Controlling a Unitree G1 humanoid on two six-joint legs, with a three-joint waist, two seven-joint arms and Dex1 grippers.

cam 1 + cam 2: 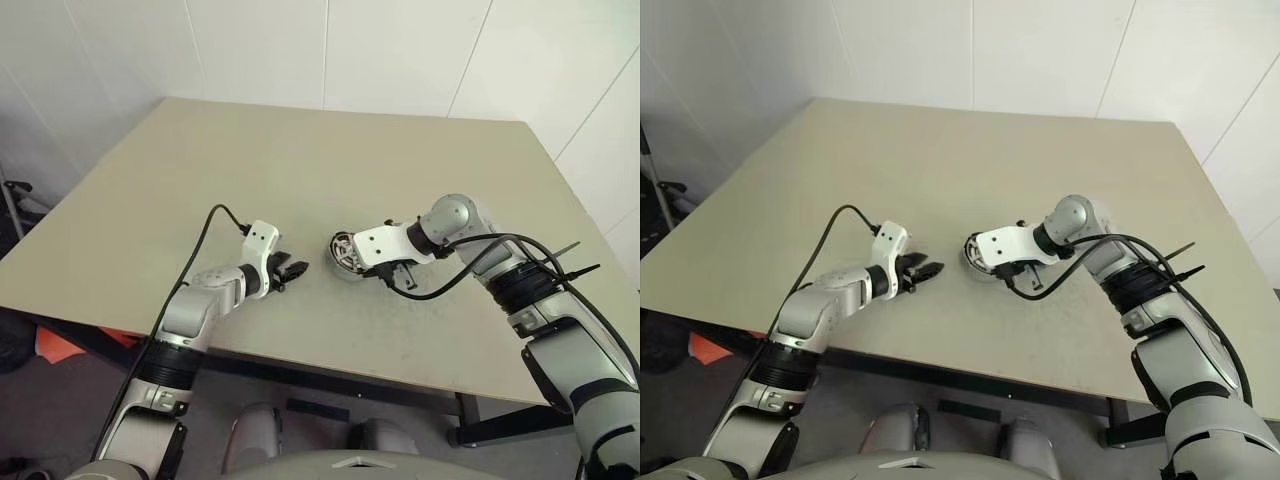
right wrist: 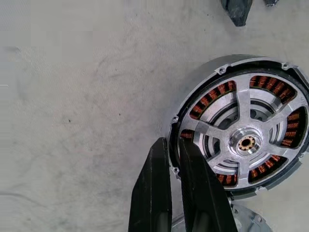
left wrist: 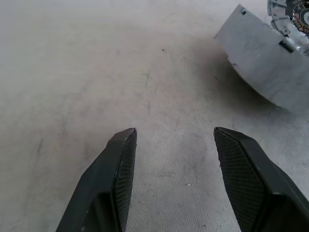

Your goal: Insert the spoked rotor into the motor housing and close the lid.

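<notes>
Beige counter [image 1: 300, 170] sat in a corner of white panelled walls, its surface bare apart from the motor housing [image 2: 195, 104] near the middle, toward the near edge. Housing sat upright with the spoked rotor [image 2: 246, 137] already seated inside, copper windings showing between spokes, so I'd judge the lid as the remaining step; a grey plate edge just beside the housing could be it, can't confirm. Right claw [image 2: 175, 147], fingers pinched on the grey plate's edge, sat right at the housing rim and was clearly the nearer arm; left claw [image 3: 176, 137] hung open and empty, housing off to its right.
</notes>
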